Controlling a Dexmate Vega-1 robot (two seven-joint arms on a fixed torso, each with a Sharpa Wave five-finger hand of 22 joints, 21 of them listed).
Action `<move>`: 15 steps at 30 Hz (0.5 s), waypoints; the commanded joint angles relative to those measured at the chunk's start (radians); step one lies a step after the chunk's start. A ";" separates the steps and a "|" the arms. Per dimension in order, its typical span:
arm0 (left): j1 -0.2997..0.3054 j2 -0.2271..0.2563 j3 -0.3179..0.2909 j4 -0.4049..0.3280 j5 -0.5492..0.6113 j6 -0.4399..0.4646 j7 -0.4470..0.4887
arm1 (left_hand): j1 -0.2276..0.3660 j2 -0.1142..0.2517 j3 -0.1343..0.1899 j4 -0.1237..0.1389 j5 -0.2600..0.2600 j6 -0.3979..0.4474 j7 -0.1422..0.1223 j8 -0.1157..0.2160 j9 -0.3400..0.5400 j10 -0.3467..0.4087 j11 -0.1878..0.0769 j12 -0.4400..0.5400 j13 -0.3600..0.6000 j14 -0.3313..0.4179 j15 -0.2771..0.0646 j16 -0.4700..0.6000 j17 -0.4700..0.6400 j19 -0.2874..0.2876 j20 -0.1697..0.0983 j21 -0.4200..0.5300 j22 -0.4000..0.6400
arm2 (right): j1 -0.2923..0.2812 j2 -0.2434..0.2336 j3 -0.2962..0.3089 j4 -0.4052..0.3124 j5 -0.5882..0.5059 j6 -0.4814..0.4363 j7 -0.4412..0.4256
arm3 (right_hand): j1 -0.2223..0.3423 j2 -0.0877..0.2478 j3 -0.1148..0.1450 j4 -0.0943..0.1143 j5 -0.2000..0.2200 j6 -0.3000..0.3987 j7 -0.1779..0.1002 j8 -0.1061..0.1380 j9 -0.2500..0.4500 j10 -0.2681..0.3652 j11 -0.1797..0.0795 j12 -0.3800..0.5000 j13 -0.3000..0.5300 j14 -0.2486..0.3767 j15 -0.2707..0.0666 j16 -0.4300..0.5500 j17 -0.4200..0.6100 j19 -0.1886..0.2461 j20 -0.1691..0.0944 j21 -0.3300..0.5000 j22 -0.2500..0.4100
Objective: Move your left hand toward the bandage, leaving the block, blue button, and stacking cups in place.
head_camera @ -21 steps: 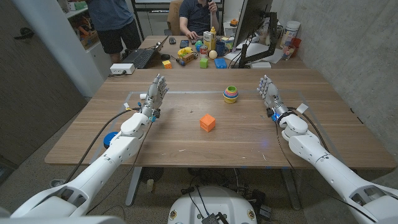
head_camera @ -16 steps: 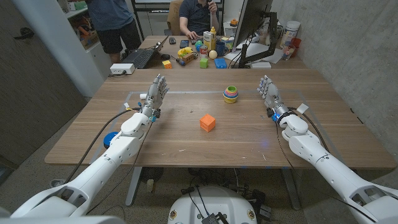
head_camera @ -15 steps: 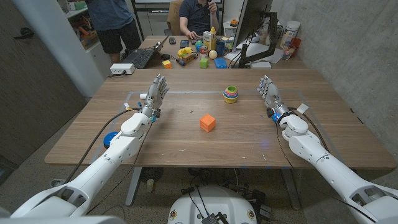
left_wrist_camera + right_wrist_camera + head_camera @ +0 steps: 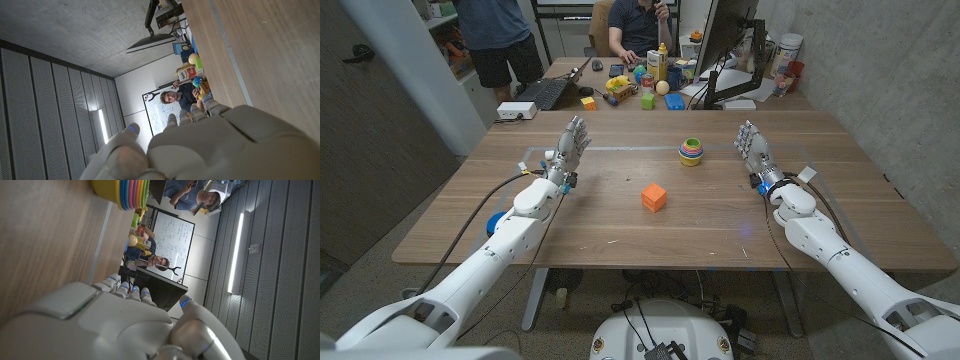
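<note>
My left hand (image 4: 570, 148) stands open over the table's left part, fingers spread and pointing away from me. A small white thing, probably the bandage (image 4: 549, 155), lies just beside its fingers on the outer side. The orange block (image 4: 654, 197) sits mid-table, well clear of both hands. The stacking cups (image 4: 691, 151) stand further back, between the hands, and their coloured rims (image 4: 125, 192) also appear in the right wrist view. The blue button (image 4: 497, 222) lies near the table's left front edge, partly behind my left forearm. My right hand (image 4: 752, 150) stands open at the right, holding nothing.
Behind my table stands a second table (image 4: 620, 100) with a laptop (image 4: 545, 92), toys and a monitor (image 4: 725, 40). One person stands at the back left (image 4: 500, 40) and another sits behind the clutter (image 4: 640, 25). A concrete wall runs along the right.
My left forearm has shifted slightly, while the left hand stays at about the same spot. Block, cups, button and right hand have not moved.
</note>
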 commanded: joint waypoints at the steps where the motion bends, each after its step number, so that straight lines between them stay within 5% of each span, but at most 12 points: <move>1: 0.013 0.112 -0.001 -0.145 0.016 0.213 0.056 | 0.002 0.129 0.008 0.000 0.008 -0.007 -0.011 0.009 0.003 -0.019 -0.011 0.006 0.002 -0.044 -0.009 0.007 0.001 0.002 0.004 0.003 0.002 | 0.003 0.003 0.002 0.012 0.001 0.005 0.002 | -0.002 0.132 0.006 -0.003 0.002 -0.008 0.000 0.006 0.005 -0.007 -0.001 0.007 0.004 -0.066 -0.023 0.003 0.005 -0.006 -0.085 0.005 0.004; 15: -0.023 0.271 0.017 -0.339 0.066 0.554 0.133 | 0.011 0.121 0.011 -0.008 0.007 0.013 -0.058 0.009 0.005 0.001 -0.023 0.005 0.003 -0.025 -0.011 0.007 -0.001 0.001 0.007 0.000 -0.002 | 0.003 0.003 0.004 0.015 -0.001 0.001 -0.010 | -0.002 0.131 0.005 -0.003 0.002 -0.007 0.000 0.006 0.005 -0.008 0.001 0.007 0.004 -0.067 -0.023 0.003 0.005 -0.006 -0.085 0.005 0.004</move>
